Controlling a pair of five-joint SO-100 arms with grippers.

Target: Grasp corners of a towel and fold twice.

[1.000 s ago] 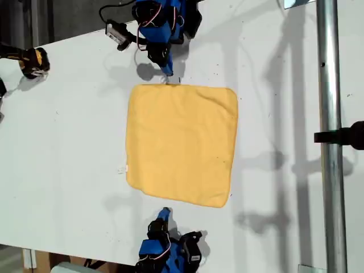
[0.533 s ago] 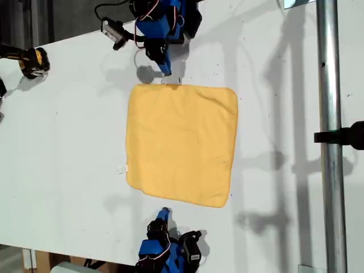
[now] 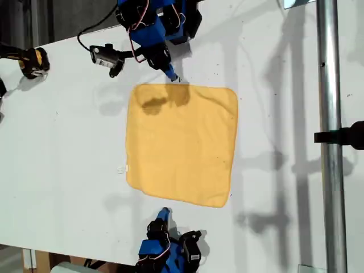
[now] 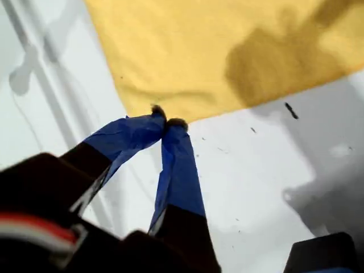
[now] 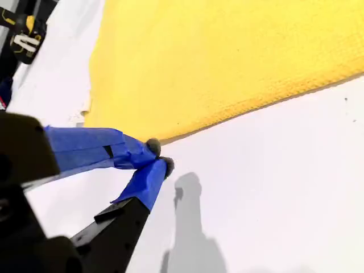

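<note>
Yellow towel (image 3: 181, 143) flat on white table (image 3: 68, 148). Blue arm at ext view's top edge, another at bottom.

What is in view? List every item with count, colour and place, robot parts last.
towel: one, yellow-orange, spread flat mid-table
table: one, white, under everything
tool-like object: one, black and yellow, exterior view's upper left
pole: one, grey metal, along the exterior view's right
clamp: one, black, on the pole
my first hand: one, blue-taped, shut, by the towel's top edge in the exterior view
my second hand: one, blue-taped, shut, just off the towel's bottom edge in the exterior view
</note>
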